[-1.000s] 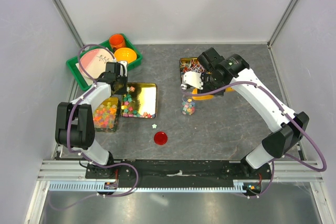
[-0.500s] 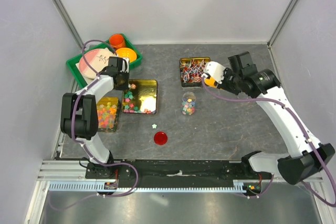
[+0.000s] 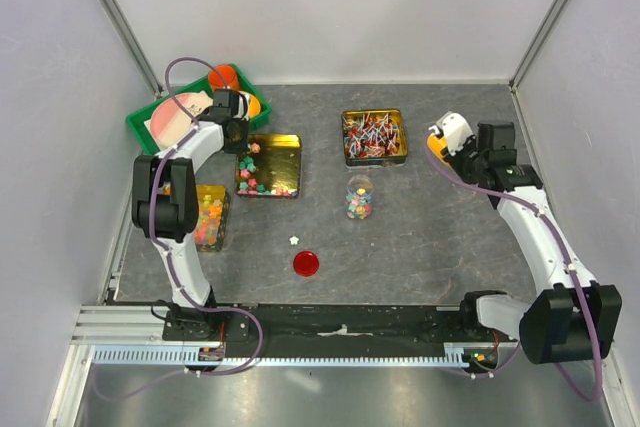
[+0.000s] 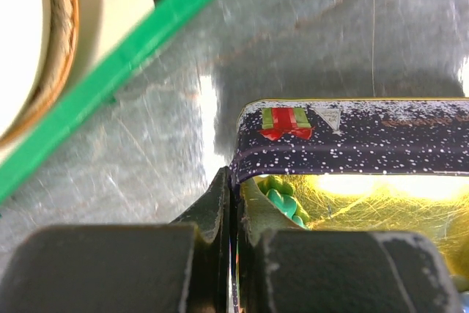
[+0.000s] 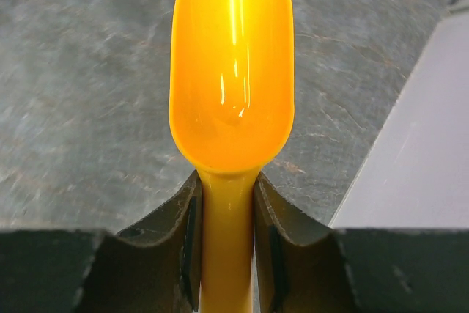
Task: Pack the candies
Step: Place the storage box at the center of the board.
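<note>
**Q:** What is the state of the left pincer?
**A:** The left pincer (image 4: 233,181) is closed to a thin gap on the side wall of the gold tin (image 4: 352,137), at a corner. One finger is outside the wall and one is inside. In the top view it sits at the tin's far-left corner, just beside the green tray (image 3: 150,137).

**Q:** What is the state of the right pincer?
**A:** The right pincer (image 5: 227,196) is clamped on the handle of the yellow scoop (image 5: 231,71). The scoop bowl is empty. The scoop is held over the bench (image 3: 430,237) near its far-right corner, well apart from both tins.

**Q:** Where are the candies?
**A:** Some candies (image 3: 255,185) lie in the gold tin, gathered along its near and left sides. A clear jar (image 3: 359,197) stands upright on the bench, on the near side of the lollipop tin (image 3: 374,136). It has mixed-colour pieces in its lower part. One loose candy (image 3: 294,240) lies on the bench, just beyond the red lid (image 3: 306,263).
</note>
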Robot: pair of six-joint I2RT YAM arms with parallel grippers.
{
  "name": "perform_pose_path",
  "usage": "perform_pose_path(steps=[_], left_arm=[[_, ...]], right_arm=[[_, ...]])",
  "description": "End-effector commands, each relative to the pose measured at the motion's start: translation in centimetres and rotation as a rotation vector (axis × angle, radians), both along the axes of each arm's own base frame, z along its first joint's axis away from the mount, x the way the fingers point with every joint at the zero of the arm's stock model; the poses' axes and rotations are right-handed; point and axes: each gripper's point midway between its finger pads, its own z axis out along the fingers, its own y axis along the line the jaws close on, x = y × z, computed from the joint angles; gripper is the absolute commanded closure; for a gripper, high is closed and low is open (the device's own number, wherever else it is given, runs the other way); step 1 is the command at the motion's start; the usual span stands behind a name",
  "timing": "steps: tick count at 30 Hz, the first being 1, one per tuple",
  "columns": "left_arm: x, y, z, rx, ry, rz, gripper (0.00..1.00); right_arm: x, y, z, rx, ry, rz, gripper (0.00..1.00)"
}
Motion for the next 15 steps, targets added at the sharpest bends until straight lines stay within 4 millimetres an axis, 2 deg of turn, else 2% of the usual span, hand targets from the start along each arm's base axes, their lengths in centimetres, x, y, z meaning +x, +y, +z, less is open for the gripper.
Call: perform_pose_path(steps=[1, 3, 4, 5, 8, 15], left_arm=[[2.8, 0.1, 0.9, 0.015, -0.043, 0.0, 0.99], [3.3, 0.2, 1.0, 0.021, -0.042, 0.005, 0.98], [3.3, 0.2, 0.3, 0.024, -0.027, 0.005, 0.98], [3.6, 0.2, 0.4, 0.026, -0.03, 0.007, 0.98], [3.9, 0.2, -0.2, 0.03, -0.021, 0.009, 0.98], [4.4, 0.2, -1.1, 0.034, -0.009, 0.009, 0.96]], right_arm=[[3.0, -1.1, 1.2, 0.108, -0.138, -0.099, 1.0], [3.6, -1.5, 0.6, 0.127, -0.148, -0.126, 1.0], [3.5, -2.3, -0.2, 0.128, -0.143, -0.16, 1.0], [4.1, -3.1, 0.0, 0.132, -0.171, -0.189, 1.0], [4.7, -4.2, -1.4, 0.154, -0.165, -0.248, 1.0], [5.6, -4.8, -4.7, 0.181, -0.127, -0.293, 1.0]])
